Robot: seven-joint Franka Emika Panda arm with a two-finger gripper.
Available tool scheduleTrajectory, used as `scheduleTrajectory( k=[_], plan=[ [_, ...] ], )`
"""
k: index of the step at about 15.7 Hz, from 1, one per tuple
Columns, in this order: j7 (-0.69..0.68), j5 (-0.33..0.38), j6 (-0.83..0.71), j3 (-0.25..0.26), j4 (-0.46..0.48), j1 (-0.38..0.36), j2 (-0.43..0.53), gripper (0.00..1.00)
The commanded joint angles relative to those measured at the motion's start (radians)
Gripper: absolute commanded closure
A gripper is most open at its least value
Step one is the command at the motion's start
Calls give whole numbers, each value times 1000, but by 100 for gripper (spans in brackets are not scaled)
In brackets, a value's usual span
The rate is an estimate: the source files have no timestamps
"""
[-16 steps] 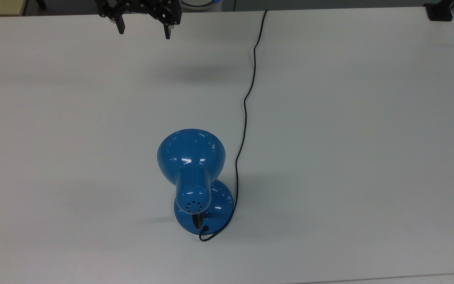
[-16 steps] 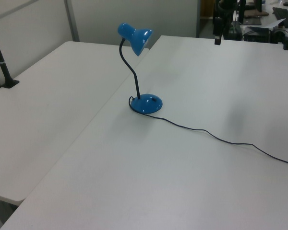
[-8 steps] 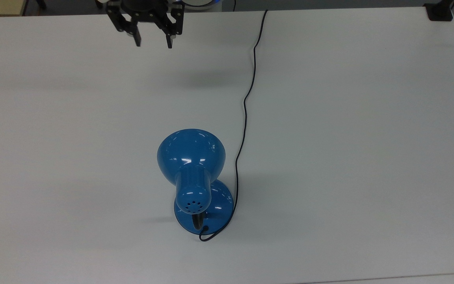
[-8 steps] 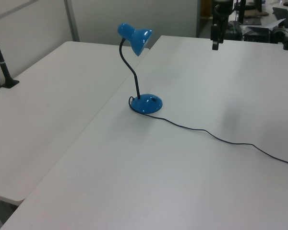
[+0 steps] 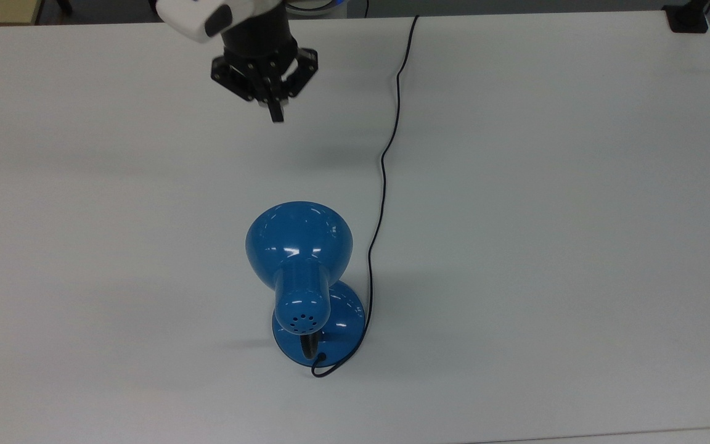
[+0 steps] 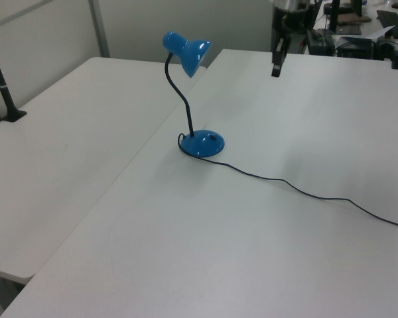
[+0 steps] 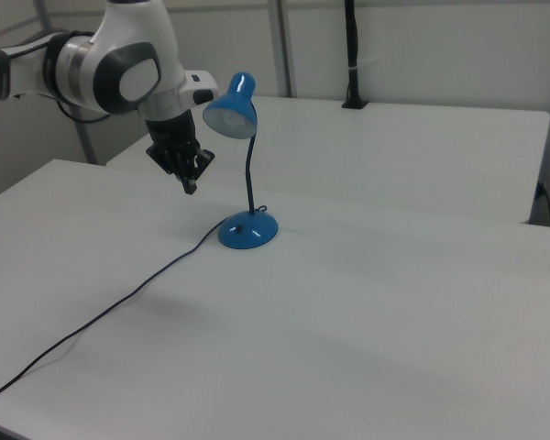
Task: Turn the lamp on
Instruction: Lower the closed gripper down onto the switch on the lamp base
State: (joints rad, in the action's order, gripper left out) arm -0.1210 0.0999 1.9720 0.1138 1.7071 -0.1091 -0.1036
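Lamp [image 5: 299,259] shade hides own base switch in top view; end effector [image 5: 276,114] clenched, empty.

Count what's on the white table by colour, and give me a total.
Blue: 1, the lamp
Black: 1, its cord
Total: 2
The gripper hangs above the table, shut, touching nothing.

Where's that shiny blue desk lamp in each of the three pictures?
Top view: the glossy blue metal desk lamp sits below centre.
Left view: lamp left of centre.
Right view: lamp left of centre.
Shared landmark: the thin black cord leaving its base.
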Motion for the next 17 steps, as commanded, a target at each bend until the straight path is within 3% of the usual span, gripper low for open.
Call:
scheduleTrajectory(
  k=[1,10,17],
  plan=[
    [7,41,137,30,-14,-50,-71,100],
    [66,46,454,24,-29,-73,-266,100],
    [98,35,485,26,-118,-84,-390,100]
  ],
)
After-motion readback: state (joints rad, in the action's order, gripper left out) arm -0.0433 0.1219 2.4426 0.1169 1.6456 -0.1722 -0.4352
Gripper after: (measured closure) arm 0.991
